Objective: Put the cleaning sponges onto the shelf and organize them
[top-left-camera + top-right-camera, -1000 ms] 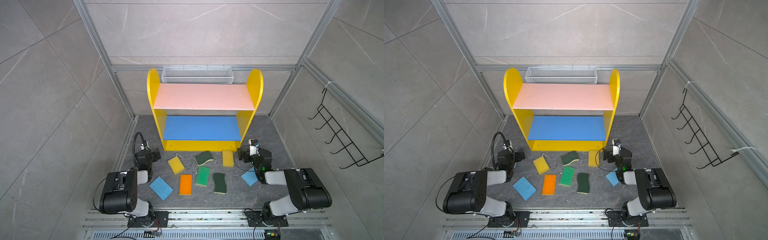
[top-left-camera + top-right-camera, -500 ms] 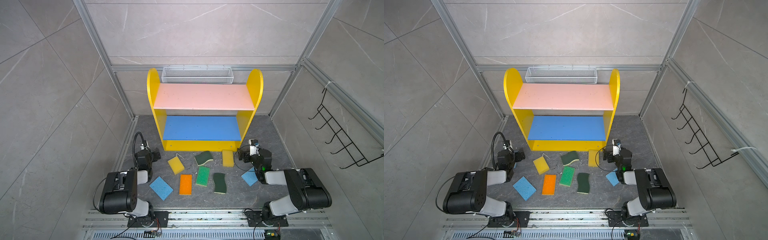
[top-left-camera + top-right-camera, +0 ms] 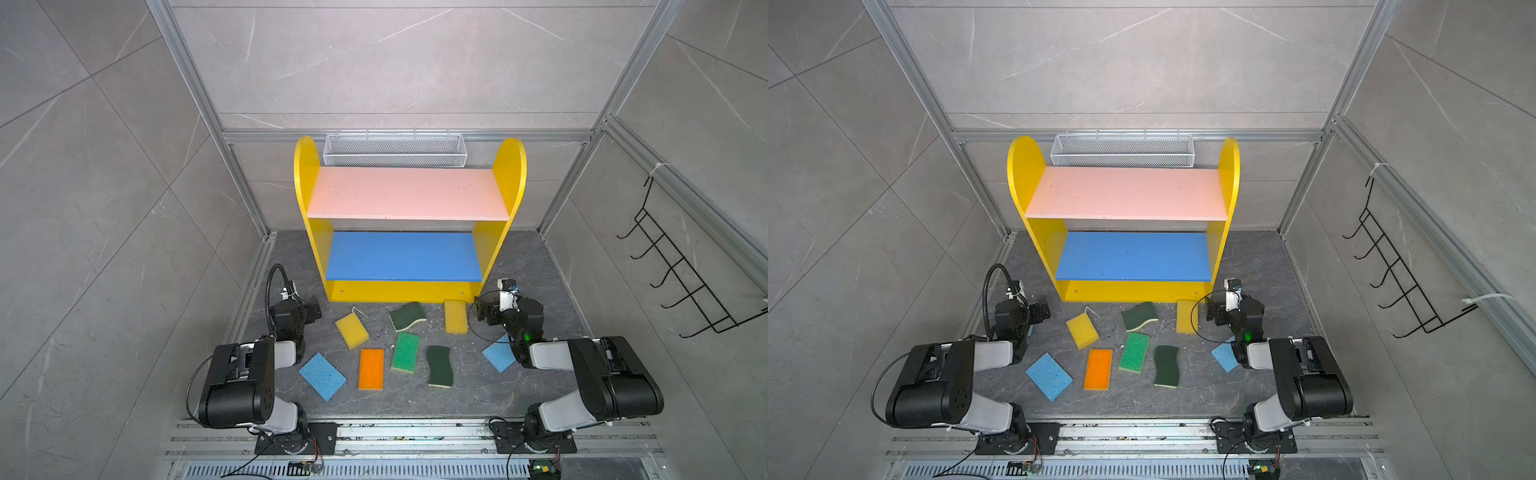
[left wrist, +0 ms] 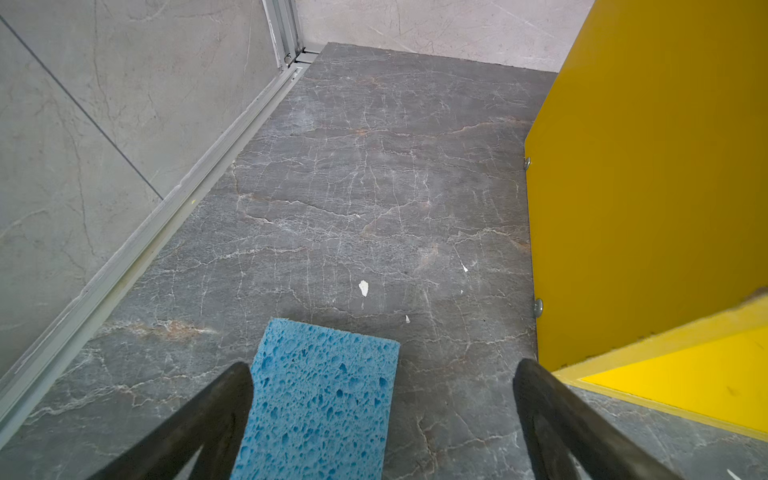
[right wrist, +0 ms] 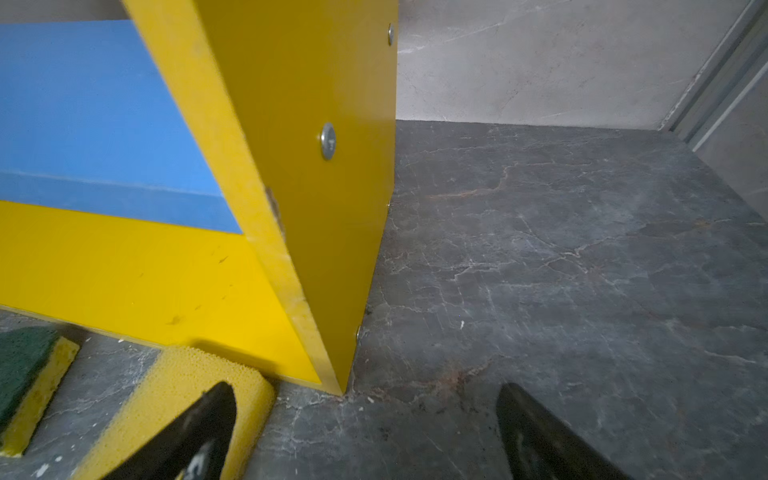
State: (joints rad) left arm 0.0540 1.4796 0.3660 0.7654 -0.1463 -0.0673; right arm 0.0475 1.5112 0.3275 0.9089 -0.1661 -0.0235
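Nothing changes from a second ago to now. Neither the left gripper nor the right gripper shifts, and no sponge at six o'clock of the shelf moves.

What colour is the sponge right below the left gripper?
Light blue; the sponge shows best in the left wrist view.

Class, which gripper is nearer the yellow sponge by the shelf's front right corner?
Right. The right gripper hangs open just beside that yellow sponge, overlapping its edge in the right wrist view. The left gripper is far off on the opposite side, open above a light blue sponge.
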